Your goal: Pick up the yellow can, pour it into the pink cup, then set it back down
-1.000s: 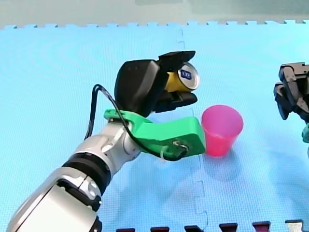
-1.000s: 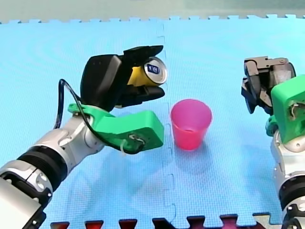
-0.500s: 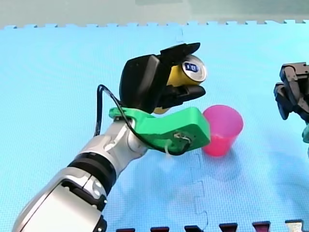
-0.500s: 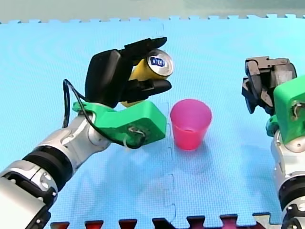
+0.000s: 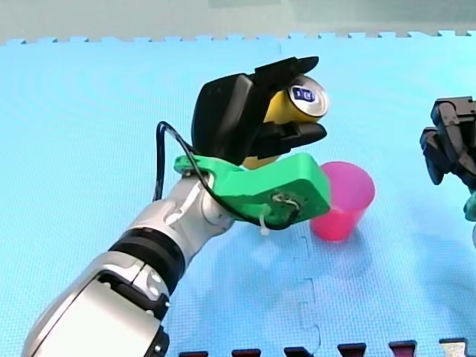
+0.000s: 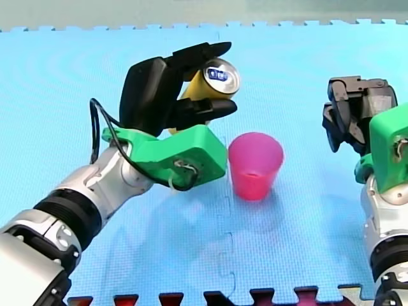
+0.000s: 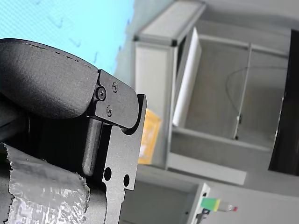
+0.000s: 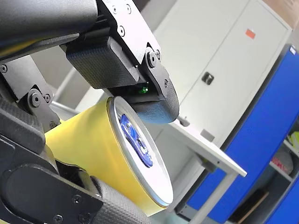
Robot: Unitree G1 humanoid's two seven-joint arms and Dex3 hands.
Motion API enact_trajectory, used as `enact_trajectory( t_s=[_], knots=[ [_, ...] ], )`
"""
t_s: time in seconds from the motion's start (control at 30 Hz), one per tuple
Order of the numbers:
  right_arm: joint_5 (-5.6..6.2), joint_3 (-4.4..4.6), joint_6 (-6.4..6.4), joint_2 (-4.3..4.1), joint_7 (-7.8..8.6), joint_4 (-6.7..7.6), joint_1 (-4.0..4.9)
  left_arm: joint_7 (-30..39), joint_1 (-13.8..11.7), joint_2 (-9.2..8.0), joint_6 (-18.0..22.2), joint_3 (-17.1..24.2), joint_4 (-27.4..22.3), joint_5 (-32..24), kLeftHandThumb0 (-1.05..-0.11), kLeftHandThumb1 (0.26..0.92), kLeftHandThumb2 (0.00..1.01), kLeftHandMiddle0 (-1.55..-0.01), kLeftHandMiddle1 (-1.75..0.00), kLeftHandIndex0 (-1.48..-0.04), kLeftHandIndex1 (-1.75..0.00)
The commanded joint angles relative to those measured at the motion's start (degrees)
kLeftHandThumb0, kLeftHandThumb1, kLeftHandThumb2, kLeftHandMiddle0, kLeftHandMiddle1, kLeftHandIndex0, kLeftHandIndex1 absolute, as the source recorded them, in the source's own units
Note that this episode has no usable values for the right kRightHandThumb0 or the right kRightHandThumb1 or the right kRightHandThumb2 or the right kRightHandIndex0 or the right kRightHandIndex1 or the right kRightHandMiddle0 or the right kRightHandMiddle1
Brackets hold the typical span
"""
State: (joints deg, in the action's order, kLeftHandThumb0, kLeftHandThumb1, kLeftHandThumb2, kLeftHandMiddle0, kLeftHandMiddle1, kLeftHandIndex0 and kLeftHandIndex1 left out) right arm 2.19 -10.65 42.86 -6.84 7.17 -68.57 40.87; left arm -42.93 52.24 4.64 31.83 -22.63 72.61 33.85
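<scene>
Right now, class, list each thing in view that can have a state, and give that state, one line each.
yellow can: in the air above the mat, tilted, top end higher than its base.
pink cup: upright on the mat, mouth up, touched by neither hand.
left hand: shut on the yellow can, up and left of the pink cup.
right hand: holds nothing, off to the right of the pink cup.

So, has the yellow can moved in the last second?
Yes. The left robot hand has carried the yellow can up and to the right in the head view, closer above the pink cup, which stays put.
</scene>
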Motion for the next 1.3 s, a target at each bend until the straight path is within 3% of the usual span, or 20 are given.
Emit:
enact_trajectory(
  t_s=[0.0,0.33,0.73,1.27],
  knots=[
    [0.21,-0.14,0.34,-0.03,-0.25,0.10,-0.01,-0.50,0.78,-0.17,-0.01,-0.29,-0.17,0.32,-0.394,0.793,0.00,-1.29,0.00,-1.18,0.00],
    [-1.11,0.64,0.82,0.05,-2.84,0.60,-0.38,-2.53,1.05,-0.68,-0.32,-2.54,0.81,3.10,-0.416,0.796,0.00,-1.32,-0.01,-1.19,0.00],
    [-0.83,0.45,1.53,0.24,-2.88,0.74,-0.93,-2.63,1.73,-1.31,-2.30,-5.46,1.08,6.02,-0.415,0.817,0.01,-1.40,-0.05,-1.18,0.00],
    [-0.46,0.16,1.65,-0.07,-2.18,0.53,-0.96,-3.45,1.96,-1.08,-4.11,-6.88,1.28,6.80,-0.392,0.851,0.01,-1.40,-0.11,-1.17,0.00]
  ],
)
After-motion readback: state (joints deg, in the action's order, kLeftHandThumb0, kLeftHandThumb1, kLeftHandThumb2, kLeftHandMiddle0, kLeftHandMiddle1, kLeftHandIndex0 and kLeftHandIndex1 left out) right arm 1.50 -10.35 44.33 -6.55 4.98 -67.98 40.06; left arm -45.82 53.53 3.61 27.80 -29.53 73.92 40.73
